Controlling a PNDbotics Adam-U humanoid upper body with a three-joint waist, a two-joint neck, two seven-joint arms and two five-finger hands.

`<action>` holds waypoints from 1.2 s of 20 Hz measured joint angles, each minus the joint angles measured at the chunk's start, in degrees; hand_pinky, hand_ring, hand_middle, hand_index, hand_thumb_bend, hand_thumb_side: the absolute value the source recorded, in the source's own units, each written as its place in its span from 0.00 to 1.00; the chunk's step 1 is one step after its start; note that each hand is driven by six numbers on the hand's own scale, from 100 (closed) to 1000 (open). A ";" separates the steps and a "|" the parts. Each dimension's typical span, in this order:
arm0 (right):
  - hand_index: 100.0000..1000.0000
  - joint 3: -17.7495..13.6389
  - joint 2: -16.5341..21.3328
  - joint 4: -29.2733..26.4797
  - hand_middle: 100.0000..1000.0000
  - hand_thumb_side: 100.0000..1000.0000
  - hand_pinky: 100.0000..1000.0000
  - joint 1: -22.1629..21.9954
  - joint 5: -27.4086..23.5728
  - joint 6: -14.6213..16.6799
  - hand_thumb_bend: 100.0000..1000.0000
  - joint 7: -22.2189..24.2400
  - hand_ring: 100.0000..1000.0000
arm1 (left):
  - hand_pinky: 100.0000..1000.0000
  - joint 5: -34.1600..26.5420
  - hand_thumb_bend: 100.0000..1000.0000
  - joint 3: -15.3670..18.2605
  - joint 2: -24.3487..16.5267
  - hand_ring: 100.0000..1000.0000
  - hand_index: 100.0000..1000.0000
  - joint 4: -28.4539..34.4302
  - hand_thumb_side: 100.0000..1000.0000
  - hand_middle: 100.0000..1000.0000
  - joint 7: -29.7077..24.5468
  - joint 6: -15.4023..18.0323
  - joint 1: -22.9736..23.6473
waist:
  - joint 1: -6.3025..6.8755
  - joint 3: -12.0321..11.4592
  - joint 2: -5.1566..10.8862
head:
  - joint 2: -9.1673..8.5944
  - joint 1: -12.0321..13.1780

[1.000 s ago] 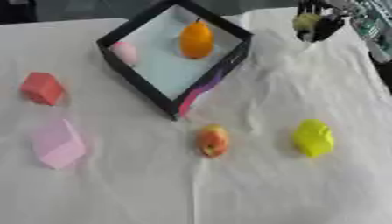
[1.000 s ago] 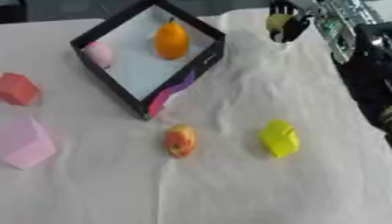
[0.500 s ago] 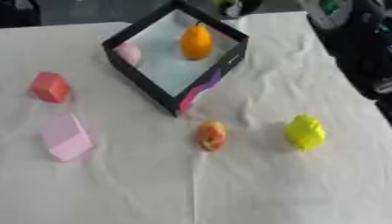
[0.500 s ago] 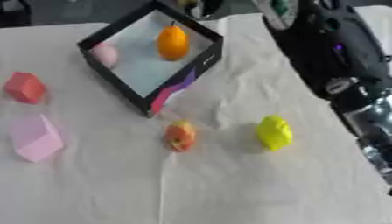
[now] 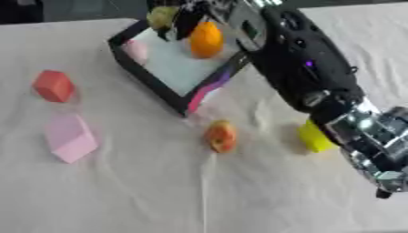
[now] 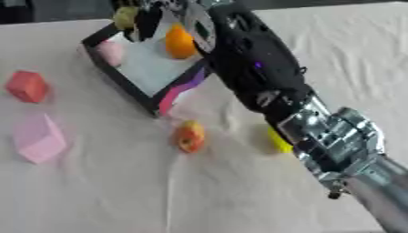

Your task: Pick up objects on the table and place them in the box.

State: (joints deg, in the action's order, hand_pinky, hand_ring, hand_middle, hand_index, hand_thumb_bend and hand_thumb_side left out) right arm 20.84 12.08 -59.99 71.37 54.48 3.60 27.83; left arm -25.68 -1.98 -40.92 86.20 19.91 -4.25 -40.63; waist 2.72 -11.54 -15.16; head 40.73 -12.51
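Nearest, mid-frame, a red-orange fruit (image 5: 221, 135) and a yellow object (image 5: 314, 138) are seen on the cloth, with a pink block (image 5: 69, 138) and a red block (image 5: 53, 85) at left. Farther up, the right hand (image 5: 177, 19) is seen pinching a yellow-green object (image 5: 162, 16) over the box (image 5: 151, 80) at upper centre, beside an orange (image 5: 206, 39). Release should be made low, clear of the rim.

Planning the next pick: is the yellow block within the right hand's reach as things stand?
Probably not right away: the right hand is over the box, shut on a yellow-green object, and its forearm crosses the yellow block.
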 measured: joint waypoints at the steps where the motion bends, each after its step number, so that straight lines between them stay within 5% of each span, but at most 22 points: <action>1: 0.59 0.00 -0.84 0.99 0.48 0.00 0.63 -0.43 0.81 0.27 0.23 -0.52 0.56 | 0.76 0.00 0.24 -0.02 0.00 0.85 0.87 0.12 0.63 0.79 -0.20 -0.08 -0.08 | -0.01 -0.10 0.00 | -0.01 -0.08; 4: 0.63 0.04 -2.37 3.16 0.53 0.00 0.66 -1.60 3.00 1.05 0.23 -1.26 0.60 | 0.76 0.00 0.24 -0.04 0.01 0.85 0.87 0.23 0.64 0.79 -0.47 -0.21 -0.23 | -0.06 -0.19 0.00 | -0.03 -0.19; 8: 0.88 0.04 -2.69 3.82 0.80 0.00 0.82 -2.02 5.34 1.70 0.40 -2.06 0.82 | 0.76 0.01 0.24 -0.05 0.02 0.85 0.87 0.23 0.64 0.78 -0.54 -0.27 -0.22 | -0.08 0.06 0.00 | -0.04 0.08; 16: 0.87 0.02 -0.38 -1.67 0.78 0.00 0.81 -1.73 7.94 1.13 0.44 -5.50 0.80 | 0.75 0.10 0.24 -0.05 0.02 0.85 0.87 0.21 0.63 0.79 -0.50 -0.25 0.60 | -0.08 1.46 0.00 | 0.01 1.02; 19: 0.85 0.64 4.60 -8.08 0.76 0.00 0.80 -1.55 2.64 -0.38 0.46 -4.30 0.78 | 0.75 0.26 0.24 0.05 -0.20 0.85 0.87 0.21 0.63 0.78 -0.22 -0.08 1.78 | -0.48 2.92 0.20 | 0.63 2.02; 24: 0.84 1.06 19.77 -22.51 0.75 0.02 0.79 -5.32 -12.75 -7.21 0.47 2.09 0.78 | 0.75 0.31 0.24 0.55 -2.17 0.85 0.87 -0.27 0.64 0.78 0.60 0.07 3.99 | -1.58 5.40 1.19 | 1.56 4.02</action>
State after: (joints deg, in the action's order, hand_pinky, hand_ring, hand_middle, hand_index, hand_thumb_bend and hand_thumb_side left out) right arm 21.90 31.85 -82.49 66.06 41.73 -3.61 29.93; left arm -25.38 -1.43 -43.09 85.93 20.51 -4.18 -36.63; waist 1.14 -6.14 -13.96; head 42.29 -8.50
